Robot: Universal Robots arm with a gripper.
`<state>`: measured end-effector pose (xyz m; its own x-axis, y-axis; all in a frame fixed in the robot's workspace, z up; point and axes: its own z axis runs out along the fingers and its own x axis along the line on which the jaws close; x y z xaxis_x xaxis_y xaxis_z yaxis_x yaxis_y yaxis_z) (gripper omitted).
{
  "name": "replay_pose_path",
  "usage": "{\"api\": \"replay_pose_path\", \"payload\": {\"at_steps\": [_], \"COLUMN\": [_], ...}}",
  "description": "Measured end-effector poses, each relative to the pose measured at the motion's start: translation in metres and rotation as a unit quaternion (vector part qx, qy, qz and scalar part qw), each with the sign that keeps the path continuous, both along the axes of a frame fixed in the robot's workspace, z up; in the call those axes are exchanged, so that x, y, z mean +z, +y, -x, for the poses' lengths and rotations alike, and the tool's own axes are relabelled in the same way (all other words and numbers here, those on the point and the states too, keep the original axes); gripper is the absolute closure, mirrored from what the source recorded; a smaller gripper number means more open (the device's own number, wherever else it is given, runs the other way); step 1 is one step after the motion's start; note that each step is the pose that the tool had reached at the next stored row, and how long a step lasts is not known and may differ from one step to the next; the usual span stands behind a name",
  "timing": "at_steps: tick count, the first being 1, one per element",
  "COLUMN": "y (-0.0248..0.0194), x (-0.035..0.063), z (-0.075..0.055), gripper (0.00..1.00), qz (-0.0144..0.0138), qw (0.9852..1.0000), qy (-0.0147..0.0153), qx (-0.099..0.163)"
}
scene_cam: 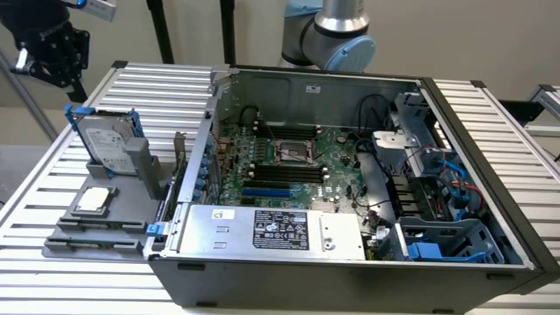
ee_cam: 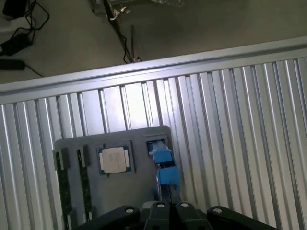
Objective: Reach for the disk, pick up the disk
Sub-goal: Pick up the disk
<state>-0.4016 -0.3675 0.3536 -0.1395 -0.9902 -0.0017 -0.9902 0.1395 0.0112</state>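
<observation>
Hovering empty with its fingers pressed together, the gripper (ee_cam: 170,207) hangs at 11 o'clock of the disk (scene_cam: 109,146), which stands upright in the grey holder (scene_cam: 65,231), seemingly slotted for easy grasping.

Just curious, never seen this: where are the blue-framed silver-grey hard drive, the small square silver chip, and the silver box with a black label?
Blue-framed silver-grey hard drive (scene_cam: 107,142): exterior view, its labelled face.
Small square silver chip (scene_cam: 94,200): exterior view, its metal top.
Silver box with black label (scene_cam: 281,230): exterior view, the label.
</observation>
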Motion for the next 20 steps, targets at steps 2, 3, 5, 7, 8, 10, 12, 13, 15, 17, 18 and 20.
{"api": "replay_pose_path", "payload": {"at_steps": [2,3,5,7,8,10,12,13,15,17,18,20], "y": [0.0,0.0,0.0,0.0001,0.0002,0.0002,0.0002,0.0002,0.0001,0.0002,0.0002,0.0002], "x": [-0.0002,-0.0003,-0.0005,-0.0007,-0.0008,-0.0008,-0.0008,-0.0008,-0.0008,-0.0015,-0.002,-0.003], "z": [0.0,0.0,0.0,0.0001,0.0002,0.0003,0.0003,0.0003,0.0003,0.0003,0.0003,0.0003], "gripper": [0.89,0.89,0.89,0.89,0.89,0.89,0.88,0.82,0.76,0.7,0.64,0.53], "qz": [0.0,0.0,0.0,0.0,0.0,0.0,0.0,0.0,0.0,0.0,-0.0001,0.0], "qw": [0.9998,0.9996,0.999,0.9982,0.9979,0.9978,0.9978,0.9978,0.9978,0.9978,0.9978,0.9978], "qy": [0.0,0.0,-0.0001,-0.0001,-0.0001,-0.0001,-0.0001,-0.0001,0.0,-0.0001,-0.0001,-0.0001], "qx": [0.018,0.027,0.046,0.06,0.064,0.066,0.066,0.066,0.066,0.066,0.066,0.066]}}
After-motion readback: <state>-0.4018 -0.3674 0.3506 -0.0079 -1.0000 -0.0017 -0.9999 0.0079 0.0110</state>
